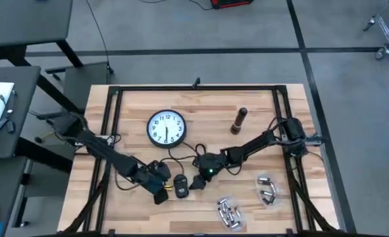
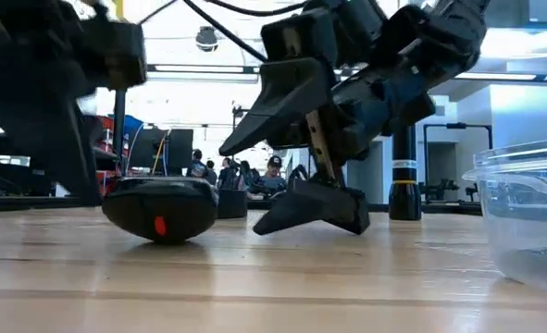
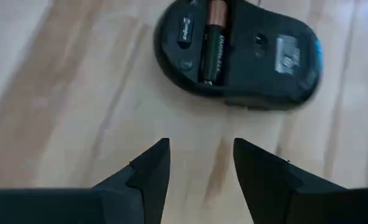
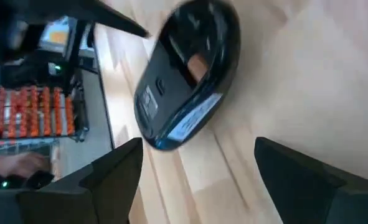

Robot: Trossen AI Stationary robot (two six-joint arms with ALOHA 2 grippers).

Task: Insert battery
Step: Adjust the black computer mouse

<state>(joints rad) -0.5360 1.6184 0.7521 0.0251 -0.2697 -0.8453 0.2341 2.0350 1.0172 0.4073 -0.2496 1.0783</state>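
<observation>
Both claws gape empty: left gripper (image 3: 199,165) and right gripper (image 4: 199,168) flank my upturned mouse (image 1: 181,185), battery (image 3: 213,43) seated in its bay.

Mouse (image 3: 236,59) underside: label print blurred, unreadable. Battery (image 3: 213,42) far end cut off by frame edge in left wrist view. In right wrist view mouse smeared, battery only orange patch. Low view: clear tub (image 2: 525,217) right of mouse cut by edge; people behind mouse too small to tell.
</observation>
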